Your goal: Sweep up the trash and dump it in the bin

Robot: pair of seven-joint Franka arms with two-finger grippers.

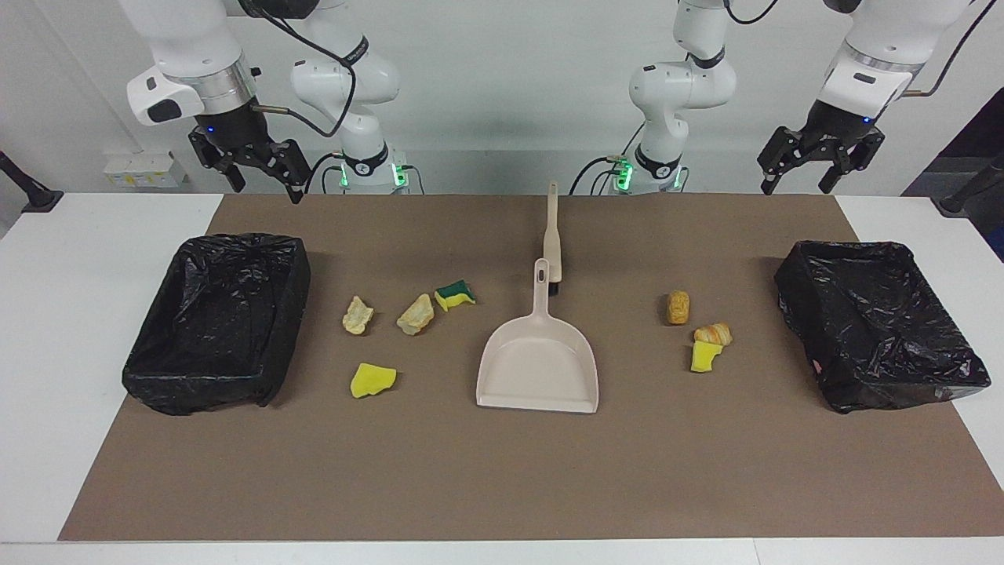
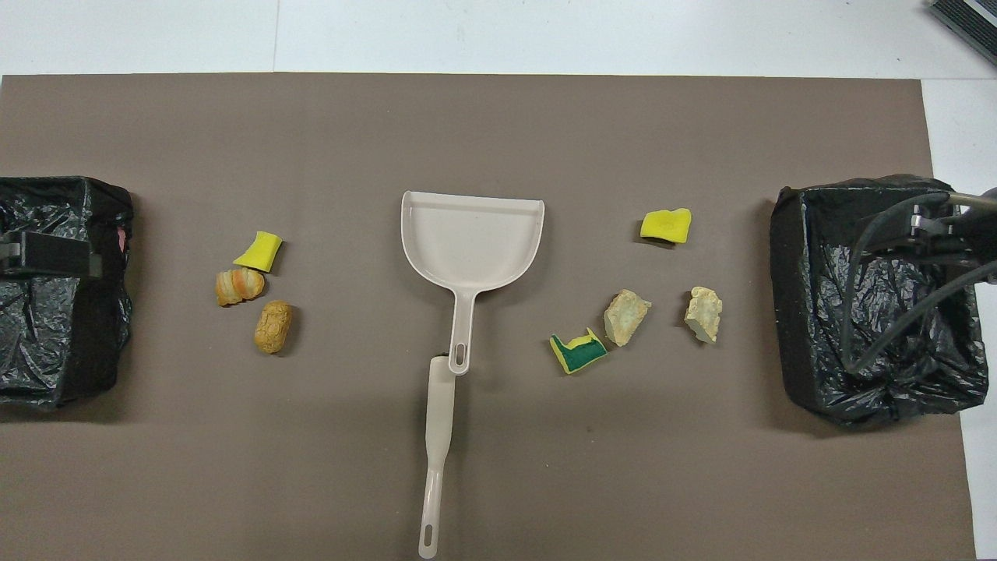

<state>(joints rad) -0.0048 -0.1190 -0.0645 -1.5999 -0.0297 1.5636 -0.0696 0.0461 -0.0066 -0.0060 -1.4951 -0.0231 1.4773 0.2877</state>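
My left claw (image 1: 820, 165) and right claw (image 1: 249, 166) hang spread and empty, while the beige plastic dustpan (image 1: 540, 362) lies mid-mat, handle pointing at me, slim brush (image 1: 552, 232) touching its tip.

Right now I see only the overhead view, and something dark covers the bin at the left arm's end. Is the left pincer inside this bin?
Observer: No. The left pincer hangs high in the air, open and empty, well above the bin.
Operator: And the right pincer, does it touch the other bin?
Observer: No. The right pincer also hangs raised, open, above the other bin, holding nothing.
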